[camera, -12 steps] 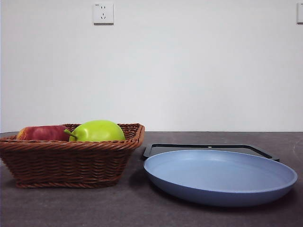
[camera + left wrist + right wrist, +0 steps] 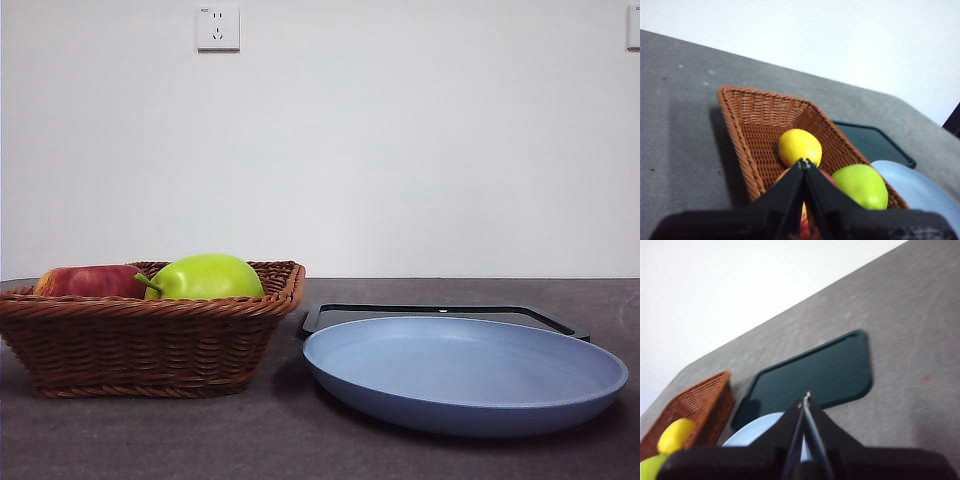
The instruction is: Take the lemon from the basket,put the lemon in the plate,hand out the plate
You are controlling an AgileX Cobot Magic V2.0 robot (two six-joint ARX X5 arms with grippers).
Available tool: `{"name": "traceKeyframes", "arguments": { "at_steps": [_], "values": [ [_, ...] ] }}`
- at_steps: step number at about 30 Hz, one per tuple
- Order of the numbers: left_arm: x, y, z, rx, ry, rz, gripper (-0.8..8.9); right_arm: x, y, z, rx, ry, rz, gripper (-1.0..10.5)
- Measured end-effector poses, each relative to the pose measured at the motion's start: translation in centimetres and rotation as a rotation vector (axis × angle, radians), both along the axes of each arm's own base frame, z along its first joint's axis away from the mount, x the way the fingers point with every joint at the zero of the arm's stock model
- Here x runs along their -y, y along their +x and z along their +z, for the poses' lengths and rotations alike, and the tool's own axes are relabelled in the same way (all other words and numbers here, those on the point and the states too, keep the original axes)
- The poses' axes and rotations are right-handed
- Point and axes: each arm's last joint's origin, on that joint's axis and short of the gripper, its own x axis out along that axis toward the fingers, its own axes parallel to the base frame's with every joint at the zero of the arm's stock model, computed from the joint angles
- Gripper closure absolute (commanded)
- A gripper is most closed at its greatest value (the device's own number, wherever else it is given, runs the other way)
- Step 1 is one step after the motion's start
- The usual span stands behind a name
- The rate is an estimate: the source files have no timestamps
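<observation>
From the front, the lemon [image 2: 799, 146] is hidden completely behind the basket [image 2: 150, 345] wall and the green apple [image 2: 205, 277]; only the wrist views show it. The red apple [image 2: 90, 281] shows just its top above the braided rim. The tray [image 2: 440, 313] is partly hidden behind the plate [image 2: 465, 372]. In the left wrist view, the left gripper [image 2: 804, 163] covers most of the red apple, and the plate is cut off at the picture's edge. In the right wrist view, the right gripper [image 2: 806, 401] hides much of the plate, and the green apple is clipped at the corner.
</observation>
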Motion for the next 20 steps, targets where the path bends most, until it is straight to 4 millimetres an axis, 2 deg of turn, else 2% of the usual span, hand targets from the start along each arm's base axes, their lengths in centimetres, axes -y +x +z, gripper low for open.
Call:
{"name": "traceKeyframes", "arguments": {
  "at_steps": [3, 6, 15, 20],
  "values": [
    [0.0, 0.0, -0.1, -0.039, -0.03, 0.02, 8.07, 0.0, -0.2, 0.6, -0.05, 0.003, 0.015, 9.4],
    [-0.1, 0.0, 0.4, -0.098, -0.043, 0.044, 8.07, 0.0, -0.4, 2.1, -0.081, 0.001, 0.018, 9.4],
    [0.0, 1.0, 4.7, -0.161, -0.044, 0.031, 8.07, -0.1, 0.3, 6.8, -0.182, -0.058, 0.03, 9.4],
    [0.3, 2.6, 7.1, -0.213, -0.037, -0.088, 8.07, -0.2, 1.4, 9.0, -0.256, -0.141, 0.074, 9.4]
  ]
}}
